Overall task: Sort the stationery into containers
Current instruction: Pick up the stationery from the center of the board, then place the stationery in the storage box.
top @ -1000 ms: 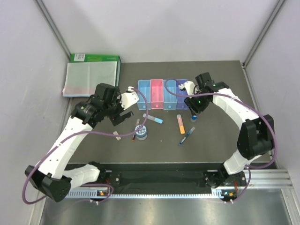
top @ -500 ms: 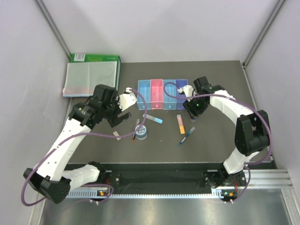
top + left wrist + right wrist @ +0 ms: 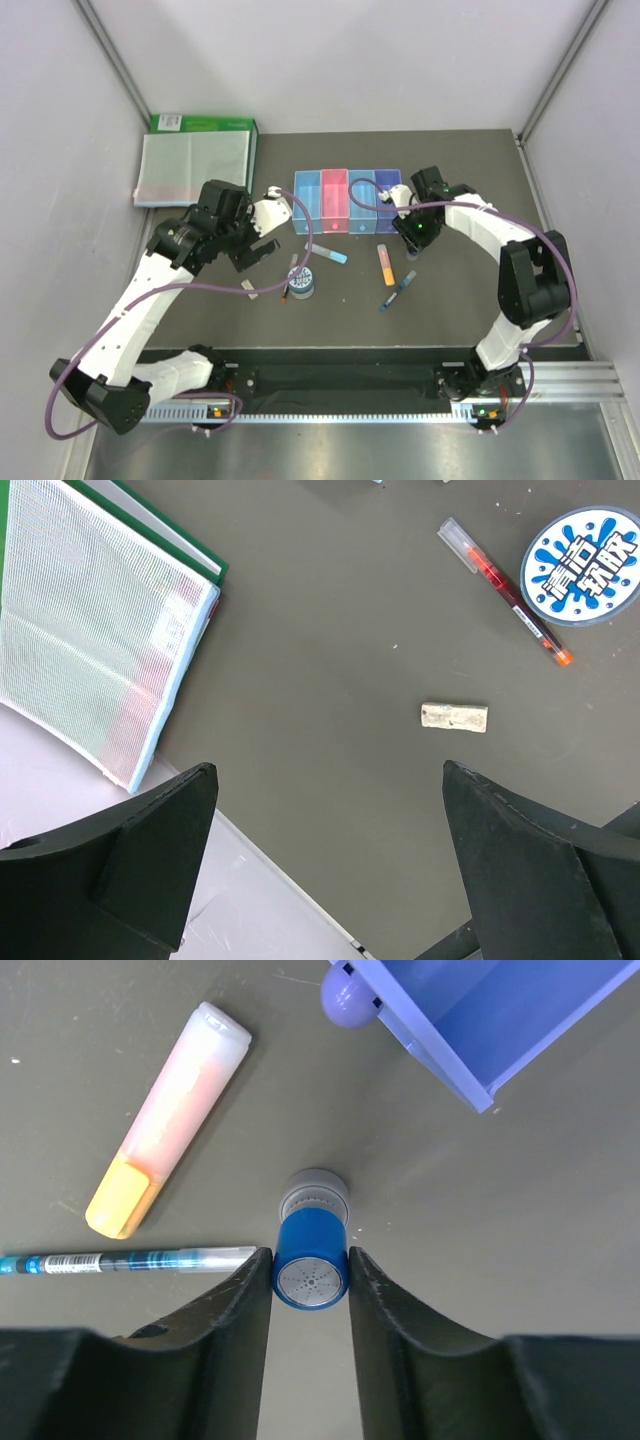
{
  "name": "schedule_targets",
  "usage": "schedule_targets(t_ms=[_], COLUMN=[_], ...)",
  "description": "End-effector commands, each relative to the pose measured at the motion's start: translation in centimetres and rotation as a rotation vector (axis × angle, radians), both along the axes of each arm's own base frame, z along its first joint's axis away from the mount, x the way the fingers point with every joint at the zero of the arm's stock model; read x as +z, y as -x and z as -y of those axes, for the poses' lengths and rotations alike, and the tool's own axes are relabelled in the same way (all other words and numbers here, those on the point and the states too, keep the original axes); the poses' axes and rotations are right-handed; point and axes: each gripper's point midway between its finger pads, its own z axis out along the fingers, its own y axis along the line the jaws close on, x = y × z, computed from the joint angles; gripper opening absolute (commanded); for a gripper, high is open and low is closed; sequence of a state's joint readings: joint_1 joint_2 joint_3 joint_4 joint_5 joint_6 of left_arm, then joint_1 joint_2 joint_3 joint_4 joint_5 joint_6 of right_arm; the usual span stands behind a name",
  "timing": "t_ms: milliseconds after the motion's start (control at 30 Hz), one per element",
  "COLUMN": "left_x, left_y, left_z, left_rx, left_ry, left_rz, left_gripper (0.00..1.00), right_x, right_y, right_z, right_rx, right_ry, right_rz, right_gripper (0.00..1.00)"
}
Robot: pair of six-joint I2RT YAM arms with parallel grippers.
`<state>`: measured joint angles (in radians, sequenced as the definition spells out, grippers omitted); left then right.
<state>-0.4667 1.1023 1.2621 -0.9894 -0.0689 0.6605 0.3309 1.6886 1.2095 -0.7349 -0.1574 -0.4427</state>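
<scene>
My right gripper (image 3: 310,1256) is shut on the small blue-capped bottle (image 3: 311,1265), which stands upright on the table just in front of the purple-blue bin (image 3: 470,1010). The orange highlighter (image 3: 170,1118) and blue pen (image 3: 120,1260) lie to its left. The joined row of four bins (image 3: 336,200) stands mid-table. My left gripper (image 3: 328,772) is open and empty, hovering above the beige eraser (image 3: 454,717). The dark red pen (image 3: 505,590) and the round tub (image 3: 587,565) lie beyond it. The light-blue marker (image 3: 328,252) lies in front of the bins.
The clear folder with the green box (image 3: 195,160) lies at the back left, and also shows in the left wrist view (image 3: 90,630). The table's left edge and the wall run just under my left gripper.
My right gripper has come down a little and its fingers now grip the bottle's cap. My left arm has drifted slightly left.
</scene>
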Motion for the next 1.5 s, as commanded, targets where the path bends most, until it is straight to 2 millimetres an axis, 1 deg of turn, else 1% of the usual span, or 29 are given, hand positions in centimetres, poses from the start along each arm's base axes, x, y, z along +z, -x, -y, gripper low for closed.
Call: schedule_targets(t_ms=[0,133,233,300,333,367,433,467,533,567,633,667,733,767,833,867,933,967,1033,1067,1133,1167,1200,1267,1300,1333,1367,1433,1467], left_x=[1.9,2.0,2.0,1.9,2.0,1.9,1.8,1.7,1.7,1.8,1.7,1.8,1.8,1.8,1.8,1.8,1.9,1.9,1.8,1.7,1.6,1.6,1.6,1.4,1.3,1.3,1.1,0.9,0.8], left_y=[-0.5,-0.7,-0.7,-0.7,-0.7,-0.7,-0.6,-0.6,-0.6,-0.6,-0.6,-0.6,-0.6,-0.6,-0.5,-0.5,-0.5,-0.5,-0.6,-0.6,-0.7,-0.6,-0.7,-0.8,-0.8,-0.8,-0.8,-0.9,-0.9], left_z=[0.3,0.2,0.3,0.3,0.4,0.3,0.3,0.3,0.4,0.4,0.4,0.5,0.5,0.4,0.4,0.3,0.4,0.4,0.4,0.4,0.3,0.4,0.3,0.4,0.4,0.4,0.4,0.4,0.4], left_rx=[0.001,-0.002,-0.005,-0.002,-0.006,-0.004,-0.005,-0.005,-0.006,-0.007,-0.005,-0.005,-0.007,-0.004,-0.005,-0.002,-0.006,-0.006,-0.003,-0.004,-0.002,-0.006,-0.003,-0.003,-0.003,-0.003,-0.003,-0.003,-0.002], left_ry=[0.022,0.014,0.015,0.019,0.02,0.019,0.019,0.018,0.022,0.022,0.028,0.031,0.031,0.031,0.028,0.026,0.029,0.029,0.026,0.024,0.019,0.017,0.017,0.013,0.012,0.011,0.009,0.004,0.003], left_rz=[0.052,0.062,0.06,0.056,0.058,0.055,0.053,0.05,0.052,0.055,0.052,0.053,0.053,0.055,0.052,0.055,0.057,0.057,0.053,0.051,0.05,0.047,0.049,0.042,0.04,0.037,0.033,0.028,0.024], left_gripper=[0.99,0.99,0.99,0.99,0.99,0.99,0.99,0.99,0.99,0.99,0.99,0.99,0.99,0.99,0.99,0.99,0.99,0.99,0.99,0.99,0.99,0.99,0.99,0.99,0.99,0.99,0.99,0.99,0.99], right_x=[0.3,0.4,1.1,2.2,2.6,3.6,4.9,6.1,7.3,8.6,9.6,10.8,11.6,12.6,13.1,13.9,14.1,14.7,14.5,14.9,14.4,14.6,13.9,14.0,13.2,13.5,12.8,12.7,12.0], right_y=[-0.9,-0.7,-0.6,-0.9,-0.7,-1.2,-1.1,-1.6,-1.5,-2.1,-2.2,-2.7,-2.9,-3.4,-3.9,-4.3,-5.0,-5.6,-6.5,-7.0,-8.2,-8.8,-9.5,-10.4,-11.1,-11.7,-12.5,-13.4,-14.1], right_z=[-0.4,-0.3,-0.2,-0.2,-0.1,-0.3,-0.2,-0.4,-0.4,-0.6,-0.7,-0.9,-0.9,-1.1,-1.3,-1.4,-1.6,-1.8,-2.1,-2.4,-2.9,-3.1,-3.4,-3.9,-4.2,-4.4,-4.5,-5.0,-5.1], right_rx=[-0.01,-0.011,-0.012,-0.01,-0.006,-0.005,0.001,0.002,0.005,0.007,0.009,0.012,0.012,0.014,0.018,0.018,0.019,0.021,0.02,0.02,0.016,0.016,0.018,0.015,0.018,0.017,0.013,0.011,0.009], right_ry=[-0.022,-0.019,-0.018,-0.023,-0.018,-0.025,-0.027,-0.033,-0.038,-0.047,-0.05,-0.061,-0.061,-0.071,-0.071,-0.079,-0.078,-0.085,-0.088,-0.096,-0.105,-0.112,-0.11,-0.121,-0.119,-0.124,-0.124,-0.131,-0.128], right_rz=[0.025,0.025,0.03,0.053,0.049,0.071,0.08,0.104,0.108,0.137,0.141,0.168,0.177,0.201,0.21,0.23,0.237,0.257,0.263,0.278,0.285,0.297,0.29,0.301,0.296,0.309,0.31,0.325,0.322], right_gripper=[0.33,0.23,0.2,0.19,0.18,0.18,0.17,0.18,0.17,0.18,0.18,0.18,0.18,0.18,0.18,0.18,0.18,0.18,0.18,0.18,0.18,0.18,0.18,0.18,0.18,0.18,0.18,0.18,0.18])
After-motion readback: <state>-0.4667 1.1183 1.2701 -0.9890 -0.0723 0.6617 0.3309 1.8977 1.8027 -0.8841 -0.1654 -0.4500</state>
